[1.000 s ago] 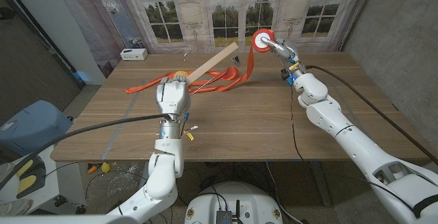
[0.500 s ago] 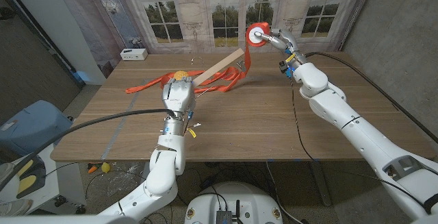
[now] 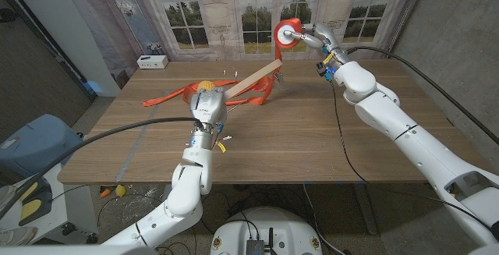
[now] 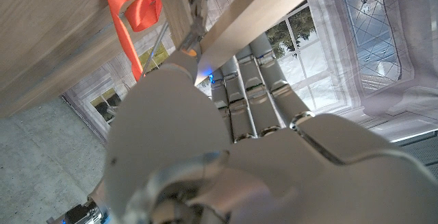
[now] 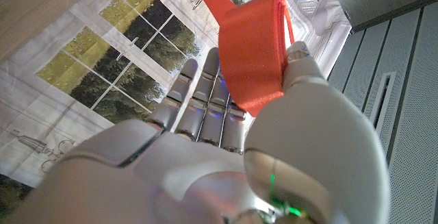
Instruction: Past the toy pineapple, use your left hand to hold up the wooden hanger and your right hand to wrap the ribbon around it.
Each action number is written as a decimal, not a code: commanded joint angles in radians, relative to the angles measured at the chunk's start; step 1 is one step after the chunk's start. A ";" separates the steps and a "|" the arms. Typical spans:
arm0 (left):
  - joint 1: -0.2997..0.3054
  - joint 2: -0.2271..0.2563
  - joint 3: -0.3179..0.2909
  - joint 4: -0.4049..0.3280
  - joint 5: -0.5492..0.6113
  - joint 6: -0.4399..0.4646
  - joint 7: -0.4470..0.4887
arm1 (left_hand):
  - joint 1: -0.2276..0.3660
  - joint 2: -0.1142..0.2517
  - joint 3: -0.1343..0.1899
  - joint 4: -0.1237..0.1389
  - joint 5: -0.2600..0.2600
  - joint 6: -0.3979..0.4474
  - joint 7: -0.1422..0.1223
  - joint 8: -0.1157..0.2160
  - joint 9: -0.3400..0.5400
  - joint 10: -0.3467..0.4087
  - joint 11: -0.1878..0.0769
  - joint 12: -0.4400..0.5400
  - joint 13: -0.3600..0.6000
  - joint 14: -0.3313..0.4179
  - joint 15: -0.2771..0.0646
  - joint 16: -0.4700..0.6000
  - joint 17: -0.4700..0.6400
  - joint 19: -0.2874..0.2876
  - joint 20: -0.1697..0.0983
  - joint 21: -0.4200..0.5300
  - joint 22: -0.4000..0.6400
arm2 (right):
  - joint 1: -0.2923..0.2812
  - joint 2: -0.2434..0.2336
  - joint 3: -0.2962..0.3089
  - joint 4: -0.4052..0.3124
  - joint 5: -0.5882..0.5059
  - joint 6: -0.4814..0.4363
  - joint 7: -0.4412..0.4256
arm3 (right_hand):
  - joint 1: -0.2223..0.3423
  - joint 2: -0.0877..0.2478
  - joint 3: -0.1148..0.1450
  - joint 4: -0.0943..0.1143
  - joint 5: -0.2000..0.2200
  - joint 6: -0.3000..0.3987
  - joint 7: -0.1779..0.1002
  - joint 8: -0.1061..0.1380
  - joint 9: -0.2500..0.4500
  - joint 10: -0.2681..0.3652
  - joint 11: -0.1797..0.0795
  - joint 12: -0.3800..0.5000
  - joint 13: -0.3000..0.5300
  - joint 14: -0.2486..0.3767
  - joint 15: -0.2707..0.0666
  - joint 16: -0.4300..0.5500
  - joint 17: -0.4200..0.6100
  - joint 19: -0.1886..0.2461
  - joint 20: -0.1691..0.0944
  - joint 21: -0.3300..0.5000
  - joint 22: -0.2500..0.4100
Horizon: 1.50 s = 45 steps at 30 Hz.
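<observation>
Ribbon (image 3: 269,83): soft, limp, likely slippery; best handled by its spool (image 3: 288,33), which right hand (image 3: 314,37) grips, raised past desk (image 3: 312,138) far edge. Left hand (image 3: 207,107) clasps stiff, light wooden hanger (image 3: 251,78) low, slanted upward.

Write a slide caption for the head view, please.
Left hand holds the wooden hanger up; right hand lifts the ribbon roll.
</observation>
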 commanded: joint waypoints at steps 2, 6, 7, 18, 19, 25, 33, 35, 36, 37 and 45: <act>-0.032 -0.005 0.010 0.023 -0.026 -0.018 -0.028 | -0.002 0.017 0.026 0.004 0.003 0.146 -0.135 0.028 0.289 0.172 -0.169 -0.001 0.002 0.158 -0.247 -0.003 0.004 -0.002 -0.090 0.007 0.004 | 0.045 -0.009 -0.019 -0.038 -0.018 -0.039 0.056 | 0.030 0.097 0.071 0.059 0.003 0.091 -0.082 0.006 0.007 0.036 -0.044 0.011 0.161 0.009 -0.147 -0.007 0.006 0.008 -0.004 0.006 0.002; -0.043 -0.011 0.015 0.033 -0.022 -0.010 -0.031 | -0.002 0.017 0.027 0.003 0.003 0.147 -0.132 0.028 0.288 0.175 -0.169 -0.002 0.003 0.159 -0.247 -0.005 0.006 -0.002 -0.090 0.007 0.003 | 0.048 -0.012 -0.022 -0.047 -0.021 -0.032 0.068 | 0.031 0.097 0.071 0.058 0.003 0.093 -0.081 0.005 0.007 0.039 -0.043 0.013 0.159 0.011 -0.147 -0.008 0.008 0.009 -0.004 0.008 0.001; -0.045 -0.014 0.017 0.037 -0.018 -0.005 -0.030 | -0.002 0.017 0.027 0.003 0.003 0.146 -0.132 0.028 0.288 0.176 -0.170 -0.002 0.003 0.159 -0.247 -0.005 0.006 -0.002 -0.090 0.007 0.003 | 0.046 -0.014 -0.022 -0.048 -0.021 -0.025 0.074 | 0.029 0.098 0.071 0.059 0.003 0.092 -0.082 0.005 0.007 0.039 -0.043 0.014 0.160 0.010 -0.146 -0.011 0.008 0.007 -0.005 0.009 0.001; -0.115 -0.029 0.030 0.069 0.022 0.025 -0.066 | -0.004 0.016 0.028 0.003 0.003 0.143 -0.136 0.028 0.290 0.176 -0.170 -0.004 0.006 0.161 -0.247 -0.010 0.011 -0.003 -0.090 0.009 0.003 | -0.076 -0.076 0.036 -0.121 0.003 0.071 0.081 | 0.034 0.096 0.072 0.054 0.001 0.101 -0.076 0.005 0.006 0.048 -0.041 0.021 0.156 0.015 -0.147 -0.012 0.016 0.012 0.005 0.017 -0.002; -0.125 -0.030 0.032 0.073 0.025 0.024 -0.071 | -0.004 0.016 0.028 0.003 0.003 0.145 -0.137 0.028 0.290 0.177 -0.171 -0.005 0.005 0.161 -0.247 -0.010 0.011 -0.003 -0.090 0.009 0.003 | -0.094 -0.083 0.045 -0.131 0.005 0.077 0.075 | 0.034 0.096 0.073 0.054 0.000 0.102 -0.075 0.005 0.006 0.048 -0.040 0.021 0.156 0.017 -0.147 -0.012 0.017 0.013 0.005 0.017 -0.002; -0.185 -0.042 0.048 0.105 0.048 0.010 -0.094 | -0.004 0.017 0.029 0.003 0.003 0.144 -0.136 0.028 0.292 0.177 -0.171 -0.006 0.006 0.162 -0.247 -0.012 0.013 -0.004 -0.091 0.009 0.003 | -0.204 -0.122 0.101 -0.165 0.022 0.130 0.050 | 0.038 0.096 0.074 0.050 -0.002 0.107 -0.069 0.006 0.007 0.057 -0.036 0.025 0.150 0.021 -0.148 -0.013 0.021 0.014 0.010 0.022 -0.004; -0.278 -0.046 0.072 0.127 0.090 -0.027 -0.166 | -0.005 0.017 0.030 0.003 0.002 0.145 -0.137 0.028 0.292 0.178 -0.172 -0.008 0.007 0.165 -0.247 -0.014 0.017 -0.004 -0.092 0.011 0.003 | -0.370 -0.141 0.178 -0.164 0.053 0.219 0.001 | 0.041 0.095 0.076 0.046 -0.004 0.111 -0.068 0.006 0.008 0.061 -0.032 0.032 0.152 0.027 -0.148 -0.013 0.026 0.014 0.015 0.026 -0.006; -0.300 -0.043 0.080 0.129 0.109 -0.037 -0.194 | -0.005 0.017 0.030 0.002 0.002 0.144 -0.137 0.028 0.291 0.179 -0.173 -0.008 0.009 0.165 -0.247 -0.014 0.018 -0.003 -0.092 0.012 0.003 | -0.404 -0.130 0.190 -0.150 0.059 0.249 -0.015 | 0.044 0.095 0.077 0.043 -0.004 0.112 -0.066 0.005 0.007 0.062 -0.031 0.033 0.150 0.029 -0.146 -0.013 0.027 0.015 0.017 0.028 -0.007; -0.311 -0.042 0.083 0.129 0.118 -0.044 -0.209 | -0.005 0.017 0.030 0.002 0.002 0.143 -0.138 0.027 0.292 0.180 -0.173 -0.008 0.009 0.165 -0.247 -0.015 0.018 -0.004 -0.092 0.012 0.003 | -0.419 -0.124 0.196 -0.140 0.063 0.267 -0.019 | 0.046 0.095 0.078 0.042 -0.004 0.114 -0.064 0.006 0.007 0.063 -0.031 0.033 0.150 0.029 -0.146 -0.013 0.028 0.016 0.018 0.028 -0.007; -0.320 -0.041 0.086 0.127 0.125 -0.051 -0.225 | -0.005 0.016 0.030 0.002 0.002 0.144 -0.139 0.028 0.292 0.180 -0.172 -0.008 0.009 0.165 -0.247 -0.015 0.019 -0.004 -0.092 0.012 0.003 | -0.433 -0.116 0.202 -0.129 0.071 0.286 -0.022 | 0.046 0.095 0.078 0.041 -0.005 0.114 -0.063 0.006 0.007 0.062 -0.031 0.033 0.149 0.029 -0.145 -0.013 0.029 0.015 0.018 0.028 -0.007; -0.377 -0.038 0.100 0.113 0.218 -0.094 -0.347 | -0.006 0.016 0.031 0.002 0.002 0.145 -0.137 0.028 0.292 0.178 -0.172 -0.010 0.013 0.166 -0.248 -0.017 0.022 -0.005 -0.093 0.013 0.003 | -0.508 -0.060 0.228 -0.039 0.121 0.408 -0.023 | 0.046 0.096 0.080 0.039 -0.007 0.117 -0.061 0.007 0.010 0.062 -0.029 0.036 0.147 0.032 -0.144 -0.016 0.033 0.012 0.018 0.031 -0.009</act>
